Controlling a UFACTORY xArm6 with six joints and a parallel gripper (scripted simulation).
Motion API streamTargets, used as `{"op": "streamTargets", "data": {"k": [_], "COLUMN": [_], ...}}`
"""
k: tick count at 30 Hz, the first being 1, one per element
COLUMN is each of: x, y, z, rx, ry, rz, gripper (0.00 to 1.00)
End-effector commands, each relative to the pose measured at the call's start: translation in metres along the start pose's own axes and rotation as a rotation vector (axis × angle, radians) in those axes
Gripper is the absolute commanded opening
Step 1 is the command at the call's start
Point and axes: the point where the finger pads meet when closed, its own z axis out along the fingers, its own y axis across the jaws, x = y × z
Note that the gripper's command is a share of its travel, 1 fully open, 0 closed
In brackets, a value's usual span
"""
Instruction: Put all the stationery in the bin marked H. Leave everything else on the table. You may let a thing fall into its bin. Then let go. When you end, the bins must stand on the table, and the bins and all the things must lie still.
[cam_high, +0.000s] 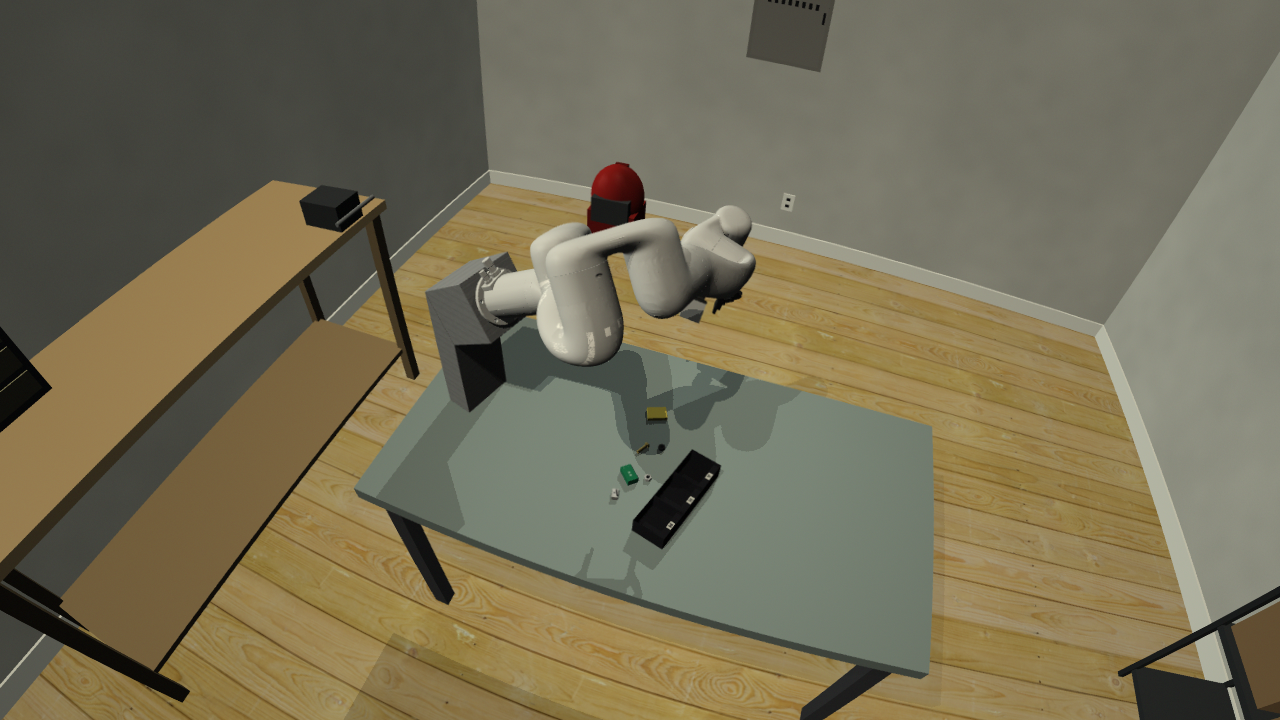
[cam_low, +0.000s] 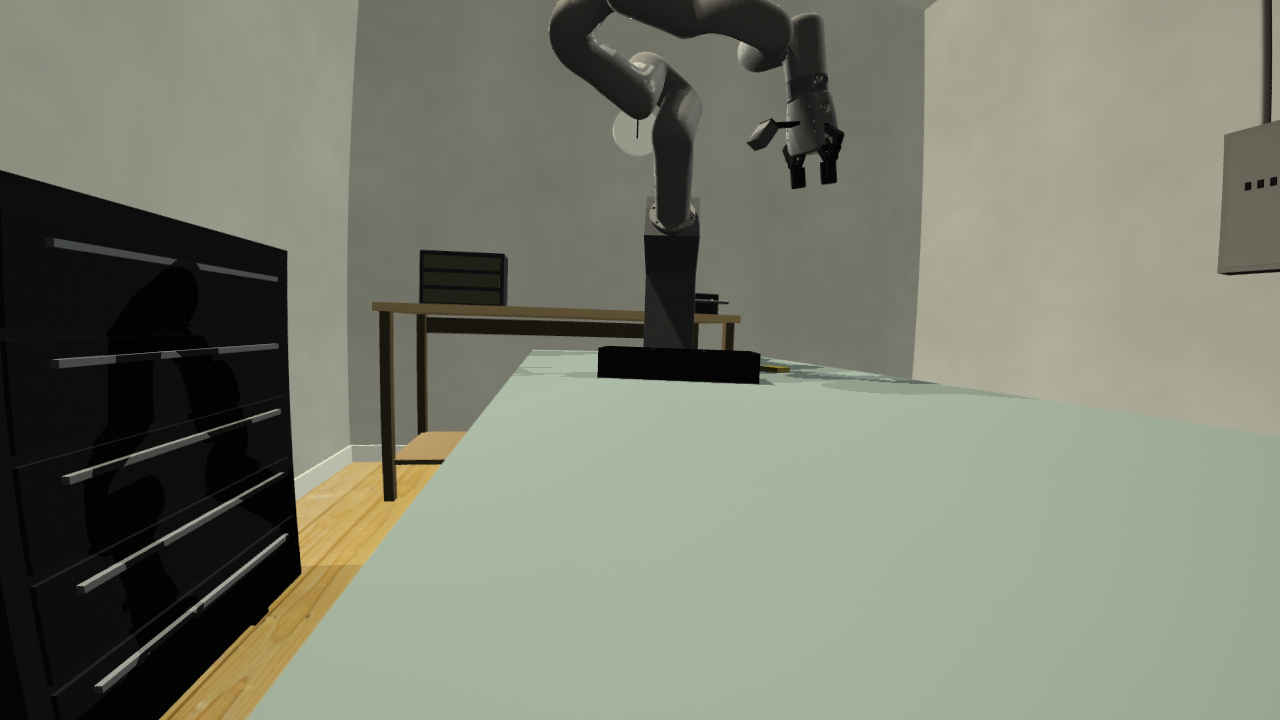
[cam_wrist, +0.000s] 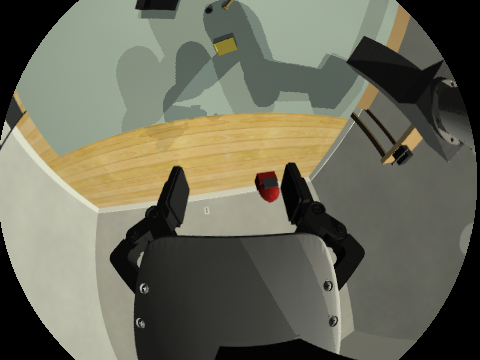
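Note:
My gripper (cam_low: 813, 181) (cam_wrist: 234, 176) is open and empty, high above the table's far side. A row of black bins (cam_high: 648, 535) (cam_low: 678, 365) (cam_wrist: 157, 4) stands on the table; its three white labels are too small to read. Beside it lie a yellow block (cam_high: 657, 413) (cam_low: 775, 368) (cam_wrist: 225, 46), a thin brownish-gold thing (cam_high: 642, 448) (cam_wrist: 227, 5), a small dark thing (cam_high: 661, 448) (cam_wrist: 208, 9), a green block (cam_high: 629, 474), a small white thing (cam_high: 614, 493) and a small white-and-dark thing (cam_high: 647, 477). I cannot tell what the small ones are. The bin insides look dark.
The arm's grey pedestal (cam_high: 465, 358) (cam_low: 669, 286) stands at one end of the table (cam_high: 805, 537) (cam_low: 716, 537). A wooden workbench (cam_high: 205, 268) is behind it. A black drawer cabinet (cam_low: 152, 402) stands beside the table. A red domed object (cam_high: 617, 188) (cam_wrist: 267, 190) is beyond the table.

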Motion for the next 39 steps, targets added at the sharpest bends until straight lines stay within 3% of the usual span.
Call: {"op": "streamTargets", "data": {"k": [1, 17, 18, 27, 32, 34, 35, 39], "x": [0.0, 0.0, 0.002, 0.02, 0.03, 0.03, 0.033, 0.039], "y": [-0.001, -0.001, -0.002, -0.016, -0.022, -0.022, -0.026, -0.029], "z": [-0.001, -0.001, 0.007, 0.078, 0.108, 0.108, 0.125, 0.145], "rx": [0.001, 0.001, 0.001, 0.002, 0.002, 0.002, 0.002, 0.002], "ry": [-0.002, -0.002, -0.002, -0.001, -0.001, -0.001, -0.001, -0.001], "rz": [0.001, 0.001, 0.001, 0.0, 0.0, 0.0, 0.0, 0.0], "gripper": [1.0, 1.0, 0.07, 0.07, 0.07, 0.07, 0.07, 0.07]}}
